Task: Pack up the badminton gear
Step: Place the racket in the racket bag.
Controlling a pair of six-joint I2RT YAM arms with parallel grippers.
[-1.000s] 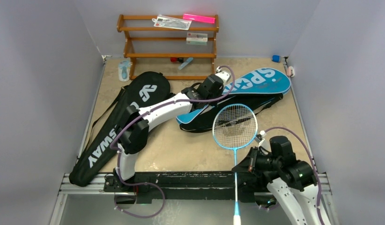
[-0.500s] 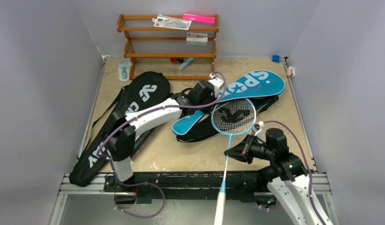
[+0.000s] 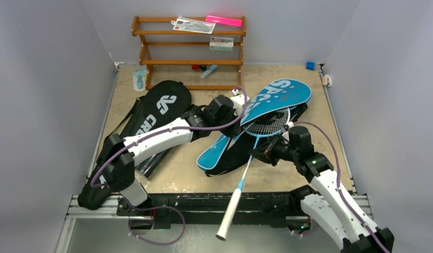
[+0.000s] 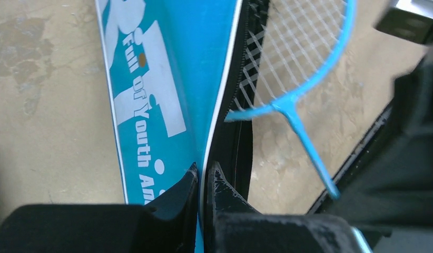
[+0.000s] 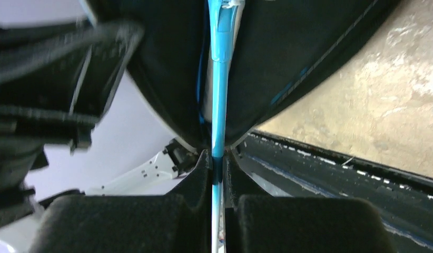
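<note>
Grey walls enclose a tan surface (image 3: 288,79). At its middle the blue racket cover (image 3: 277,95) lies open, with the head of the light-blue racket (image 4: 304,142) in its mouth. The left end effector (image 4: 204,174) pinches the cover's blue flap. The right end effector (image 5: 218,158) is clamped on the racket's shaft. The black racket cover (image 3: 151,113) lies at the left.

Tan table (image 3: 183,168) w/ black racket cover (image 3: 161,103) along left side, blue racket cover (image 3: 277,95) approx. mid-table, wooden rack (image 3: 193,62) at back & small blue block (image 3: 310,66) in back-right corner.
</note>
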